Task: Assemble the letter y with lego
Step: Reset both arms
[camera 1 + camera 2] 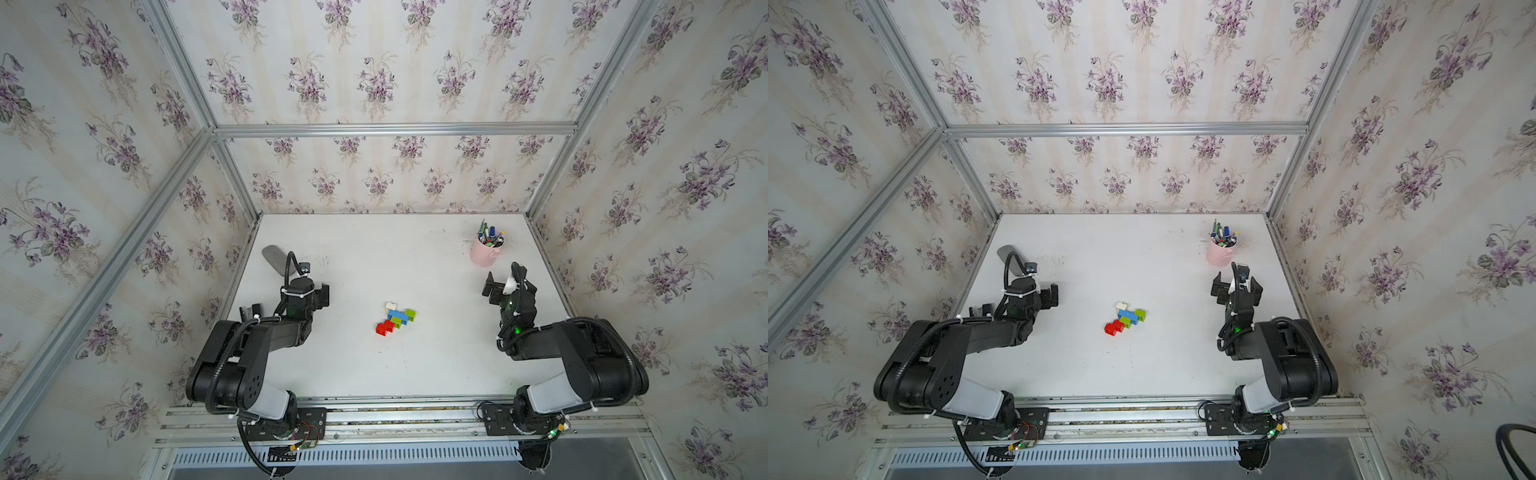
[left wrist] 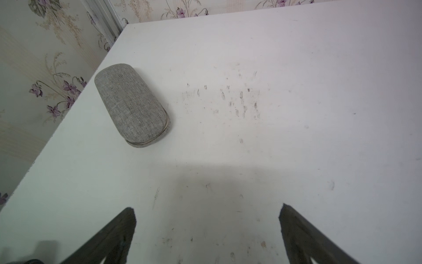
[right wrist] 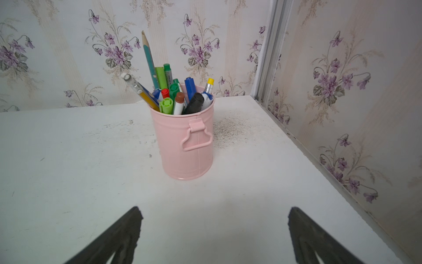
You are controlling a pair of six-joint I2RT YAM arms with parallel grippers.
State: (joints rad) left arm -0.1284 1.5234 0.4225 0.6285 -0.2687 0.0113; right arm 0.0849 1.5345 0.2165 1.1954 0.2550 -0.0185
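The lego bricks lie together as a small forked figure, the letter y [image 1: 395, 318], in the middle of the white table, seen in both top views. Two red bricks [image 1: 384, 327] form the near end, then a lime-green brick, then the blue brick [image 1: 398, 316]. A cream-white brick [image 1: 390, 306] and another lime-green brick [image 1: 409, 314] make the far tips. My left gripper [image 1: 309, 291] hovers well to its left, open and empty, with both fingertips [image 2: 131, 214] wide apart over bare table. My right gripper [image 1: 509, 284] hovers well to the right, also open and empty. Neither wrist view shows the bricks.
A grey fabric glasses case [image 2: 131, 105] lies by the left wall, ahead of the left gripper. A pink pen cup [image 3: 186, 141] full of markers stands at the back right, just ahead of the right gripper. Wallpapered walls enclose the table [image 1: 374, 365] on three sides.
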